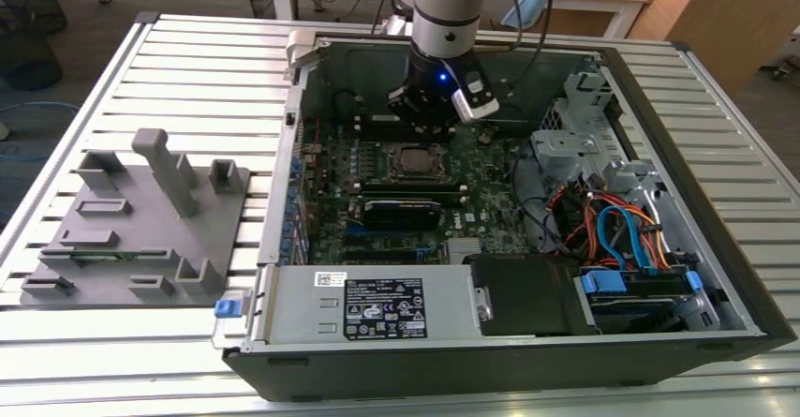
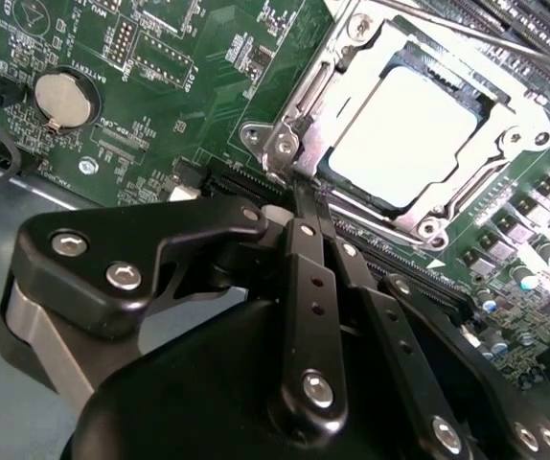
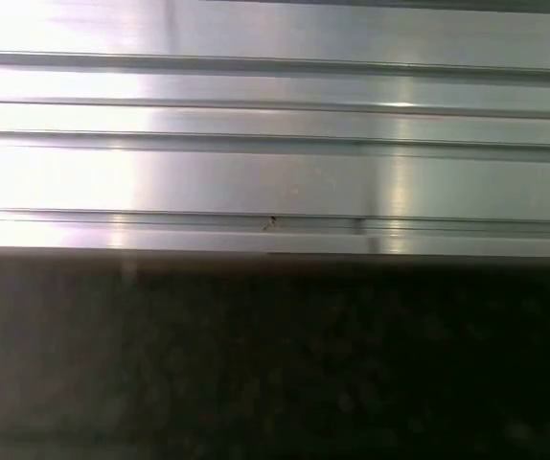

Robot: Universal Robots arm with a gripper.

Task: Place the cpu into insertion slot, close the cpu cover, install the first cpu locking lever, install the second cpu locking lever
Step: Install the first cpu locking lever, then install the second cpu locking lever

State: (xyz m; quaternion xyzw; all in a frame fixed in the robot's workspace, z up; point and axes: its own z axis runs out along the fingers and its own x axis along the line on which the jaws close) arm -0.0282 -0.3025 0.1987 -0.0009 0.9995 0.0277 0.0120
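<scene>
The cpu (image 2: 404, 134), a flat square with a dull silver top, lies in the insertion slot (image 2: 289, 144) on the green motherboard. The cpu cover (image 2: 510, 134), a silver frame, lies down around the chip's edges. A thin metal lever rod (image 2: 467, 24) runs along the far side of the socket. My gripper (image 2: 306, 192) has its two black fingers pressed together, shut, with the tips right at the socket's near corner. In the exterior view the gripper (image 1: 432, 117) hangs just behind the socket (image 1: 409, 161) inside the open computer case.
The case (image 1: 700, 155) lies open on a slatted aluminium table (image 3: 275, 172). A black module (image 1: 400, 214) sits in front of the socket, with cables (image 1: 613, 230) and a drive cage at the exterior view's right. A grey fixture (image 1: 138, 220) stands at the left.
</scene>
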